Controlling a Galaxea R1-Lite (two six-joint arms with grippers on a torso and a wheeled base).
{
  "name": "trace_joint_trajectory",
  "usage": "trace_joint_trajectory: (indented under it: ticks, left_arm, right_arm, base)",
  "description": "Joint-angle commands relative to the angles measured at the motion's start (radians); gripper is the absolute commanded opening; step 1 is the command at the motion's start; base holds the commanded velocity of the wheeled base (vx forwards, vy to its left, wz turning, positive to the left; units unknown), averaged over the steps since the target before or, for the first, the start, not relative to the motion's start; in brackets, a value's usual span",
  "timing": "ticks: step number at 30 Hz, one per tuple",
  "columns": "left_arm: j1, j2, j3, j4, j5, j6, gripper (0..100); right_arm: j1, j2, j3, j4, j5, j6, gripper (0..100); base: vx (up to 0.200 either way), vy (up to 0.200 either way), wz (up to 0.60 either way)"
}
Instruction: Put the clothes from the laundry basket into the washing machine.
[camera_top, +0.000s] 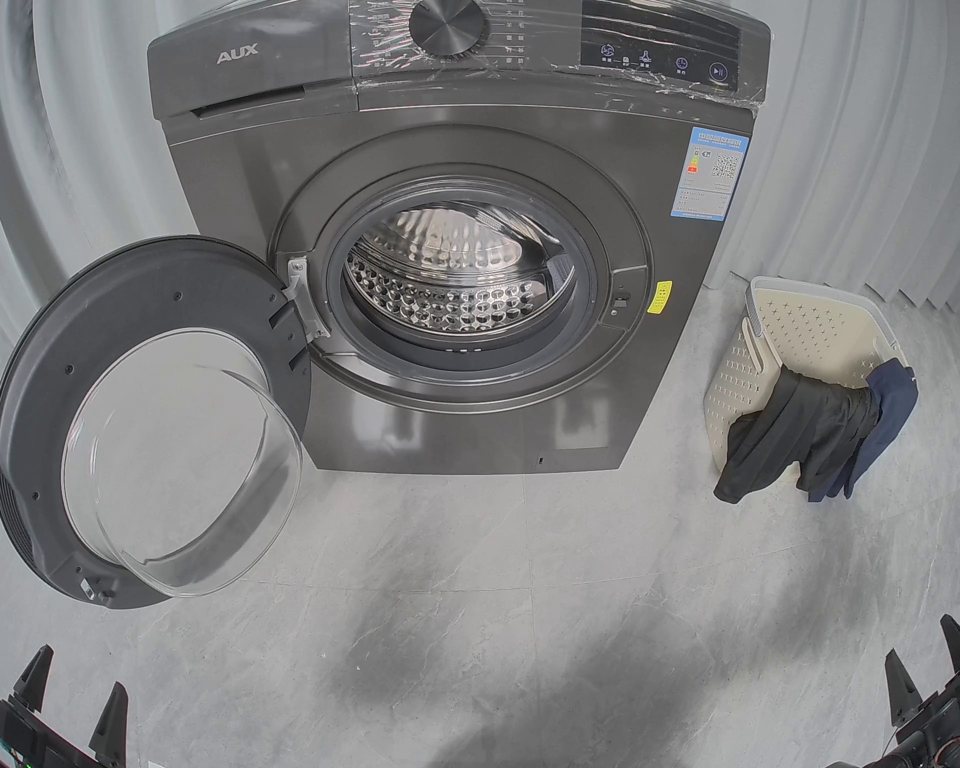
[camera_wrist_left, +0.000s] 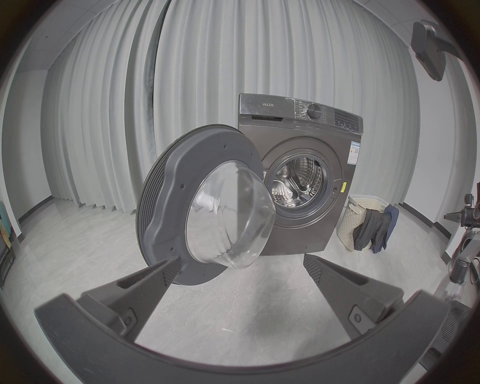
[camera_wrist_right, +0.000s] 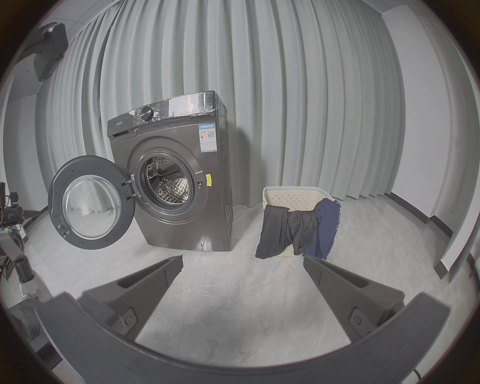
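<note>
**A:** ok so where's everything sitting right now?

**B:** the grey washing machine (camera_top: 450, 430) is taking up the upper middle of the head view. It's standing on a pale marbled floor (camera_top: 500, 600) with a white curtain (camera_top: 860, 150) hanging behind it. Its door (camera_top: 150, 290) is hanging wide open toward the left of the frame, and the shiny steel drum (camera_top: 450, 270) is showing through the opening.

**A:** and the clothes?

**B:** they're hanging out of the cream laundry basket (camera_top: 820, 330), which is sitting on the floor just beside the machine, at the right of the frame. A dark grey garment (camera_top: 790, 430) is draping over the basket's front rim and trailing down the outside toward the floor. A navy garment (camera_top: 885, 410) is hanging over the rim right next to it, touching it, nearer the right edge.

**A:** any writing on the machine?

**B:** a silver logo (camera_top: 237, 53) is sitting on the upper left panel. A blue-and-white label (camera_top: 708, 172) with a square code is sticking to the upper right of the front, and a small yellow sticker (camera_top: 659, 296) is sitting just right of the door opening. The fine print is coming out too small to read. Clear plastic film (camera_top: 540, 60) is covering the dial (camera_top: 448, 25) and the control panel (camera_top: 660, 55) with its white icons.

**A:** grippers?

**B:** the left gripper (camera_top: 78, 675) is hanging in the lower left corner and the right gripper (camera_top: 920, 645) in the lower right. Both are well apart from the basket and the machine. On each one the fingers (camera_wrist_left: 145, 285) are spreading wide, released, gripping nothing.
</note>
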Motion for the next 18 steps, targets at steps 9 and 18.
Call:
trace_joint_trajectory:
  ticks: [9, 18]
  left_arm:
    - [-0.001, -0.017, 0.018, 0.001, 0.002, -0.006, 100]
    - [-0.001, -0.017, 0.018, 0.001, 0.002, -0.008, 100]
  right_arm:
    - [-0.001, -0.02, 0.018, -0.007, 0.03, -0.012, 100]
    - [-0.001, -0.02, 0.018, -0.007, 0.028, -0.009, 100]
  base:
    - [0.0, -0.089, 0.0]
    - [0.0, -0.2, 0.0]
